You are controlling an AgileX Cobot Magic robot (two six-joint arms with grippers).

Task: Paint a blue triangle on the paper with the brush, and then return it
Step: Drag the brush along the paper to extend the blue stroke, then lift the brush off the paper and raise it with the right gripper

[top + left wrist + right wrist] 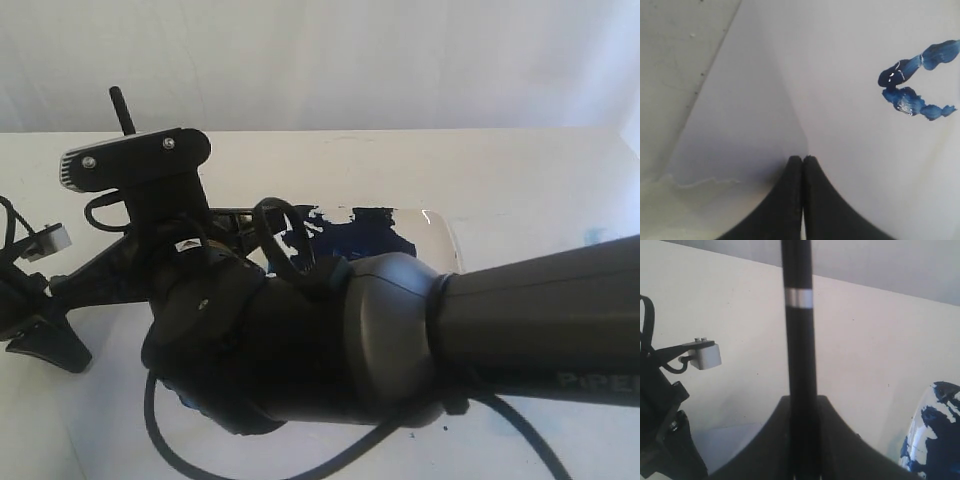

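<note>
My right gripper (pixel 800 407) is shut on the brush (pixel 799 340). Its black handle with a silver band runs straight out between the fingers, and the bristle tip is hidden. In the exterior view the handle's end (pixel 122 108) sticks up above the wrist camera, which hides the gripper itself. My left gripper (pixel 802 159) is shut on nothing, its tips down on the paper (pixel 850 55) near the sheet's edge. Two thick wavy dark-blue strokes of the triangle (pixel 912 85) meet at a corner on the paper. The rest runs past the frame edge.
The white plate (pixel 445 240) carries a big dark-blue paint blotch (pixel 350 235) behind my right arm (pixel 520 320), and the plate (pixel 935 440) also shows in the right wrist view. My left arm (pixel 40 335) stands at the far left. The cream table (pixel 680 50) lies beside the paper.
</note>
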